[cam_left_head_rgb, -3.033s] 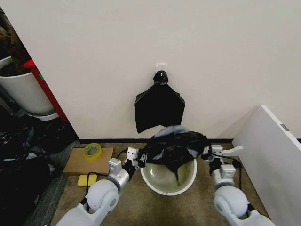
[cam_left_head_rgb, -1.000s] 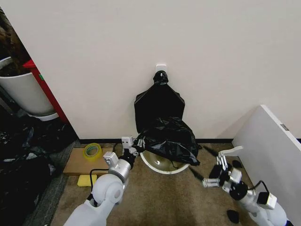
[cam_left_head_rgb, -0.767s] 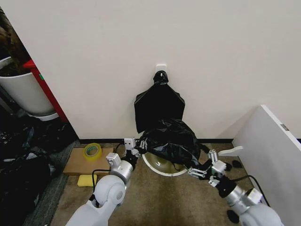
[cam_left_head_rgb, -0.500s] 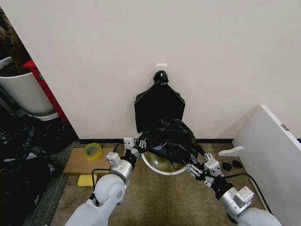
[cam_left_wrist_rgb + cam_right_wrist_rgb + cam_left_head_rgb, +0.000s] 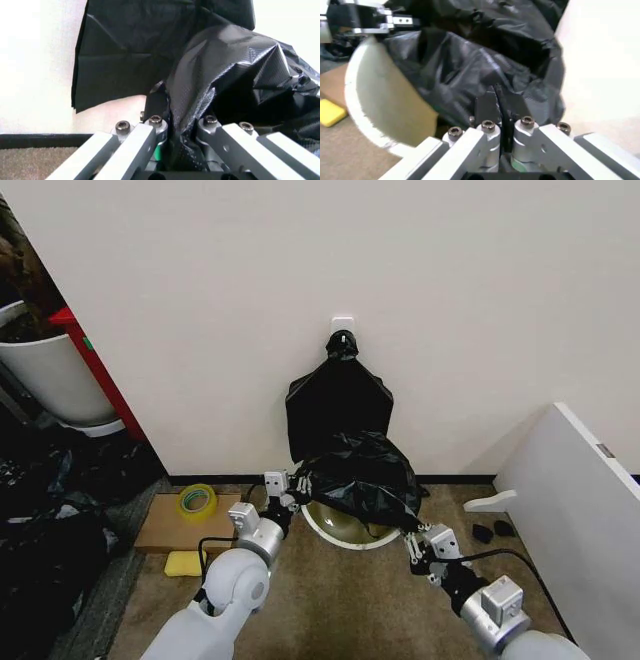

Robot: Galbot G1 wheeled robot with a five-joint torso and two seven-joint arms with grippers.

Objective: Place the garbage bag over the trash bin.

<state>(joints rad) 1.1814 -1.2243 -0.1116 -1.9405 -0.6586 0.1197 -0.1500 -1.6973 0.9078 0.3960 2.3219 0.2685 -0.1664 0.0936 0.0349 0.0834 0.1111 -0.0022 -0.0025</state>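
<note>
The glossy black garbage bag [image 5: 362, 473] lies crumpled over the far part of the cream trash bin [image 5: 345, 537], whose near rim and inside still show. My left gripper [image 5: 291, 495] is shut on the bag's left edge, with the film pinched between its fingers [image 5: 150, 129] in the left wrist view of the garbage bag [image 5: 235, 60]. My right gripper [image 5: 414, 542] is at the bag's lower right corner. In the right wrist view it [image 5: 502, 108] is shut on a fold of the garbage bag [image 5: 470, 63], beside the trash bin [image 5: 380, 108].
A flat black bundle [image 5: 338, 405] hangs on the wall just behind the bin. A yellow tape roll [image 5: 197, 501] on cardboard [image 5: 165, 530] and a yellow sponge [image 5: 180, 562] lie to the left. A white panel [image 5: 580, 490] stands right, a white pot [image 5: 55, 375] far left.
My right arm has swung in from the floor on the right to the bag's right corner and shut on it. The left gripper and the bin have moved a little toward the wall.
</note>
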